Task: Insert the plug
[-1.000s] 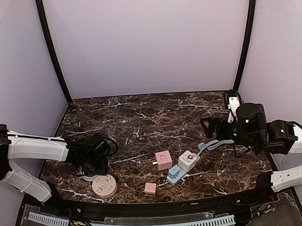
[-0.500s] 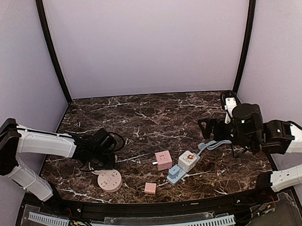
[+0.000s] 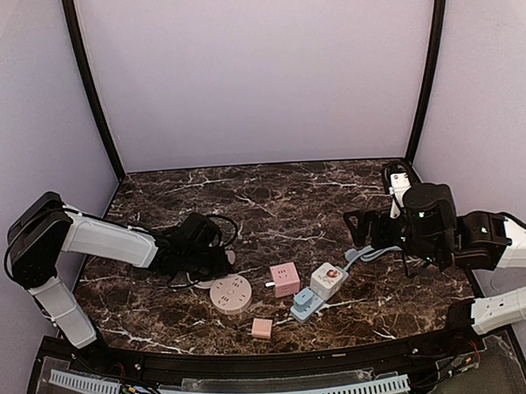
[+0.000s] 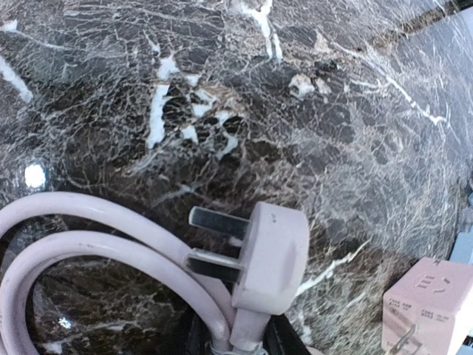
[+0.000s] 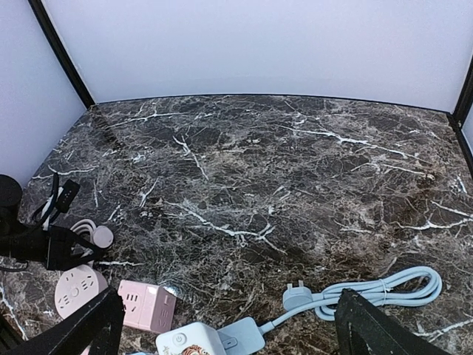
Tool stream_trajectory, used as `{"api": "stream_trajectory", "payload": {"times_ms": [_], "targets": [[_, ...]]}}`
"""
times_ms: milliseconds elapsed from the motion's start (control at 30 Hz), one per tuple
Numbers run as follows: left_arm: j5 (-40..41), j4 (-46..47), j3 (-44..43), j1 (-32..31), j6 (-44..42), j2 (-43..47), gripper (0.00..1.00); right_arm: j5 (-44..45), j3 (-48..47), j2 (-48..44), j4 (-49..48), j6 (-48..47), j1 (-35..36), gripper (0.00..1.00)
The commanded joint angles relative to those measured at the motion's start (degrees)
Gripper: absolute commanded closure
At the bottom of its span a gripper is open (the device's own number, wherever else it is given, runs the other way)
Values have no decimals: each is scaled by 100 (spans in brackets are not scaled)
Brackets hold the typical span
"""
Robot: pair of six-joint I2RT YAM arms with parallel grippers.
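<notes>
**Top external view.**
- Left gripper (image 3: 209, 250): low over the worktop (image 3: 272, 197), left of centre, pressed together on something pale. The item is too small to identify here.
- Round pink socket (image 3: 231, 295): flat on the worktop, just in front of that gripper.
- Pink cube socket (image 3: 286, 279): near, to the right.
- White cube adapter (image 3: 326, 281): seated on a blue strip, beside the pink cube socket.
- Small pink block (image 3: 262, 328): alone, nearer the front edge.
- Right gripper (image 3: 359, 228): at the right side, above a blue cable (image 3: 374, 251), carrying nothing.

**Left wrist view.**
- Plug (image 4: 270, 255): pale pink, pinched at its cord end between the dark fingers. Two flat prongs show, pointing away from the pink cube socket at lower right.
- Pink cable (image 4: 89, 237): looped close beside the plug.

**Right wrist view.**
- Right gripper's jaws are spread wide and empty.
- Blue plug (image 5: 297, 297): lies loose on the worktop.

**Risks, as judged.**
- The hold sits near the plug's neck, so it may pivot under insertion force.
- The prongs face the wrong way and need turning.
- The trailing cable may drag the round pink socket.
- An unbraced cube would likely slide when pushed.
</notes>
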State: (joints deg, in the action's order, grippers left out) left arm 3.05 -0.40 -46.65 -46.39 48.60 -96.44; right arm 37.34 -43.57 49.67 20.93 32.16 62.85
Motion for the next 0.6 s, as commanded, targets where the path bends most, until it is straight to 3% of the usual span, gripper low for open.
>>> {"api": "stream_trajectory", "payload": {"times_ms": [0,200,300,567], "targets": [[84,653,294,9,881,-154,74,-29,77,-13,-155,-29,-10,1],[348,1332,753,7,1542,-109,74,-102,59,47,-153,-64,-10,1],[452,1608,1042,-1,1758,39,68,-169,51,75,-182,-105,-12,1],[537,1914,1255,-1,1686,469,35,-1067,40,281,-559,-563,-9,1]]}}
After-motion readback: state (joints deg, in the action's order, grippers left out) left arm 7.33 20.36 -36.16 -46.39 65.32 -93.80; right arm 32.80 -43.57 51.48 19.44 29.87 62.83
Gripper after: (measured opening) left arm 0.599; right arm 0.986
